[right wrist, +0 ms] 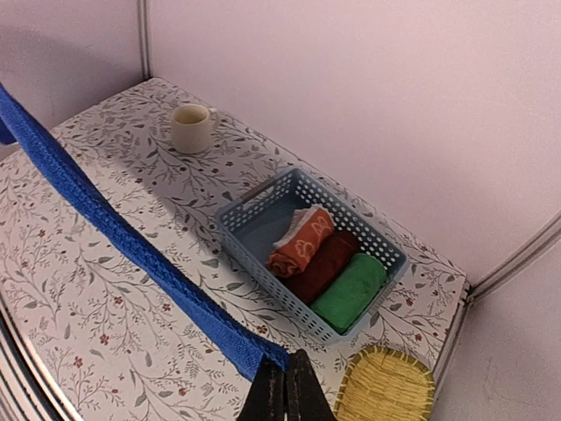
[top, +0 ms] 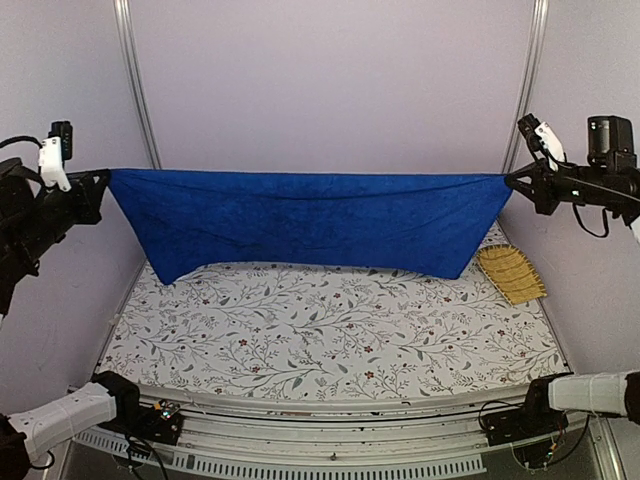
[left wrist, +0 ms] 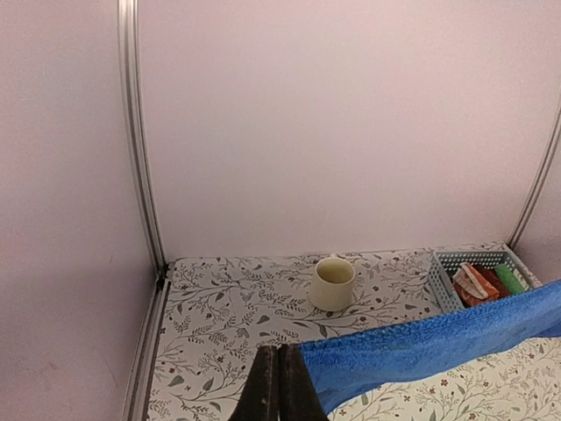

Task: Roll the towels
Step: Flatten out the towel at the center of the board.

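Corners of the royal-blue cloth towel sat clamped in left end effector and right end effector. Stretching it taut likely prepared a flat lay-down.

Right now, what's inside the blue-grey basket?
The basket holds three rolls side by side: orange printed roll, dark red roll, green roll. Its end nearest the mug is bare. The floor under the rolls is covered.

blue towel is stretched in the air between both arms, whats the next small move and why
Probably lower both arms together to lay the blue towel flat on the table. It hangs stretched between the left fingers and right fingers, each pair shut on a corner, above the surface; rolling needs it flat.
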